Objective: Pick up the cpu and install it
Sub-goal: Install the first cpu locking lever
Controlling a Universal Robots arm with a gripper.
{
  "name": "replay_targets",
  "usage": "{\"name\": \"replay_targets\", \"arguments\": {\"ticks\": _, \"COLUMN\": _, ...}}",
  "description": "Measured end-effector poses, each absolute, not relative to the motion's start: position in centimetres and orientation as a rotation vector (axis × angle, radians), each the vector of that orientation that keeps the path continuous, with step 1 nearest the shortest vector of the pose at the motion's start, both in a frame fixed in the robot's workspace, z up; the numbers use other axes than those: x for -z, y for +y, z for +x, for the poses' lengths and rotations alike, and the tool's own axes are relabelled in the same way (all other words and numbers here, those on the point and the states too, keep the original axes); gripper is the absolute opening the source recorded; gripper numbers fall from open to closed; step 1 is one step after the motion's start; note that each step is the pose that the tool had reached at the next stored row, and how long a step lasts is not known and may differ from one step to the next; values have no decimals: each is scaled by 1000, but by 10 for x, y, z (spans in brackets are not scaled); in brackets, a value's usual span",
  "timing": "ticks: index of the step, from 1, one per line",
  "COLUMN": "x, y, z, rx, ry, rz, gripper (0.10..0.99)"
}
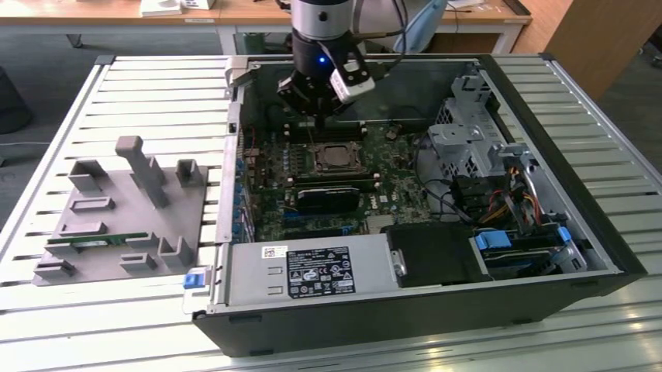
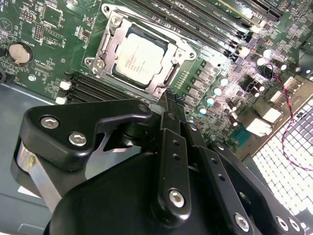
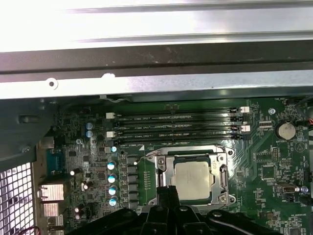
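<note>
Exterior view: cpu (image 1: 333,158) seated flat in motherboard (image 1: 310,186) socket, silver top upward, square, no long axis. Gripper (image 1: 318,118) positioned just above, fingers closed together, nothing held.

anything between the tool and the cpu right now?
Nothing visible. The cpu already lies in its socket on the motherboard, its silver top bare. The tool sits shut and empty just beside the socket frame, with open air between them in both wrist views.
</note>
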State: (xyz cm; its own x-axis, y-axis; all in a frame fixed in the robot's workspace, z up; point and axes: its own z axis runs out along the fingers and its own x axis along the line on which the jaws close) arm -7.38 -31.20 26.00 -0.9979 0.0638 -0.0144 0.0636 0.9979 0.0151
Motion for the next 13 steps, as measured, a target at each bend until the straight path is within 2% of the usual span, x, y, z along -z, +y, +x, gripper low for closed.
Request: {"name": "replay_targets", "arguments": {"ticks": 13, "x": -260, "y": -312, "z": -78, "rx": -23, "ry": 3125, "rz": 100, "gripper": 106}}
